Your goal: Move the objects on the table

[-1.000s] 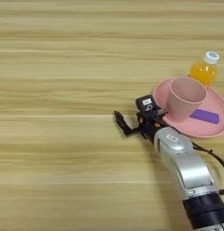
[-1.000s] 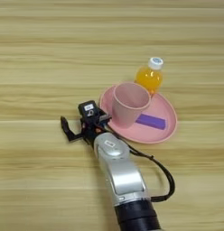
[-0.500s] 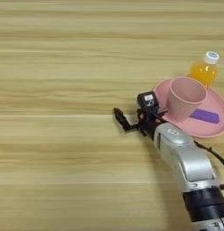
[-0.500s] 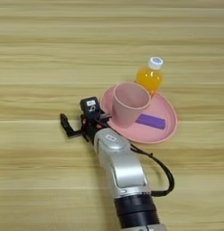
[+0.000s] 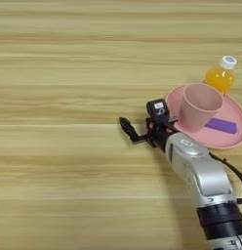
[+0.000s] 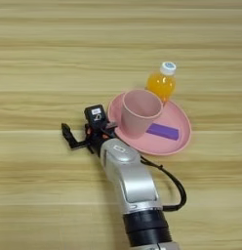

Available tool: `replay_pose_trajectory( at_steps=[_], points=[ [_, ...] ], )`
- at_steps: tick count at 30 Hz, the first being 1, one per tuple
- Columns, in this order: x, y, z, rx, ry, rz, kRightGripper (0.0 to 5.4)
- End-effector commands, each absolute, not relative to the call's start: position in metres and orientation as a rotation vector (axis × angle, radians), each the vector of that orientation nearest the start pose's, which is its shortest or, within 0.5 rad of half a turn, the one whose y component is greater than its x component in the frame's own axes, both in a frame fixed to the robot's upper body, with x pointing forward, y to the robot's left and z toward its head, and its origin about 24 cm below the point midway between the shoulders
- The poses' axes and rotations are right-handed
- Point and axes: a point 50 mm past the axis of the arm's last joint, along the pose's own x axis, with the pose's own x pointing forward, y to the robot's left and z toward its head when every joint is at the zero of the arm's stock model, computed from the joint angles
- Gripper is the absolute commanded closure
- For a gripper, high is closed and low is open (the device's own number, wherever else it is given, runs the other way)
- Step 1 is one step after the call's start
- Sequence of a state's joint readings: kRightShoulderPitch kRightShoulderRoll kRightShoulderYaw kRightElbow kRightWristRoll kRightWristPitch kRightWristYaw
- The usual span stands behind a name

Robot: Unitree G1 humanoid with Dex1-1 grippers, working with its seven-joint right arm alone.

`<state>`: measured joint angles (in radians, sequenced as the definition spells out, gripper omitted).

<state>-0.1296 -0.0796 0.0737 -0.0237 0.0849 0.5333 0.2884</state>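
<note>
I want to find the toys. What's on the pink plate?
On the plate stand a pink cup and a flat purple block. Anything inside the cup stays hidden.

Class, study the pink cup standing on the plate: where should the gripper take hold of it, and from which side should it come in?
Likely best by the rim of the pink cup: it stands upright, mouth open, on the pink plate. Come from above at its left edge, nearest the gripper, since the purple block and the juice bottle crowd its right and far sides.
</note>
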Motion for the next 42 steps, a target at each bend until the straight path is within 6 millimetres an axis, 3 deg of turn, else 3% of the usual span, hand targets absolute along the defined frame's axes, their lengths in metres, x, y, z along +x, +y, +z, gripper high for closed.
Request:
replay_pose_trajectory(
  at_steps=[1,23,42],
  points=[
    [0.277,-0.116,0.047,0.045,0.305,0.418,0.03],
    [0.278,-0.117,0.048,0.042,0.293,0.394,0.03],
    [0.265,-0.119,0.06,0.047,0.181,0.508,0.03]
  ],
)
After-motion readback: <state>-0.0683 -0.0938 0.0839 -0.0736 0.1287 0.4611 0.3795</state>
